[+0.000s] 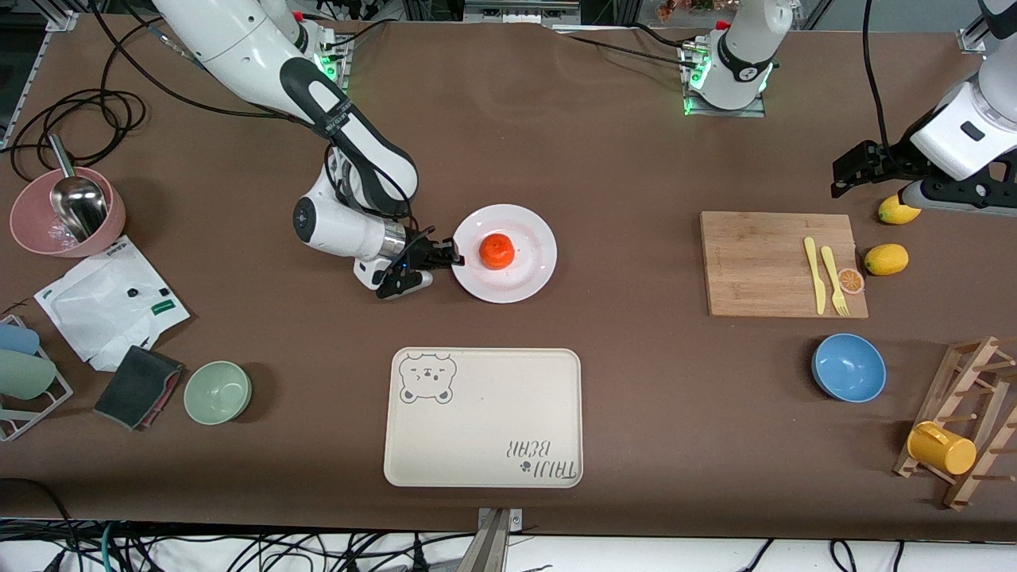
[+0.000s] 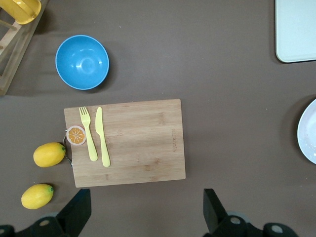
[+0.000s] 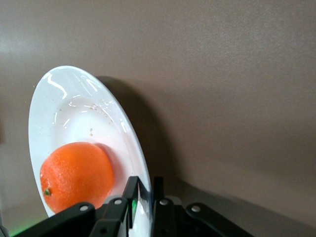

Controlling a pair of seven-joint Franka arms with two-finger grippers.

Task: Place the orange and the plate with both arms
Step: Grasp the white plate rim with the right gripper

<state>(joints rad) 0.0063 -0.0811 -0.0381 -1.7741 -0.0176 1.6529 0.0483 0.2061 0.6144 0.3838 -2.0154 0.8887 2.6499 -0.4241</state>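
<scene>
In the middle of the bench, the plate (image 1: 516, 274) lies with the orange (image 1: 497, 251) sitting on it, a little toward the right arm's end from the plate's centre. The right gripper (image 1: 450, 256) is low at the plate's rim on that same side, and in the right wrist view its fingers (image 3: 132, 195) are closed to a thin gap on the rim of the plate (image 3: 74, 118), one above and one below it. The orange (image 3: 76, 176) is just beside the pinched place.

The step in hand seems to be carrying the plate with the fruit on it. To do it well, the grip must stay firm, because only the edge is held and the load hangs away from the fingers. I would lift slowly and keep the plate level, or the round orange may roll off. The tray (image 1: 483, 417), nearer to the front camera, may be the goal, but this I cannot be sure of.

The left gripper (image 2: 143, 217) waits high over the bench just beside the board (image 2: 128, 143), with its fingers wide apart and holding nothing.
</scene>
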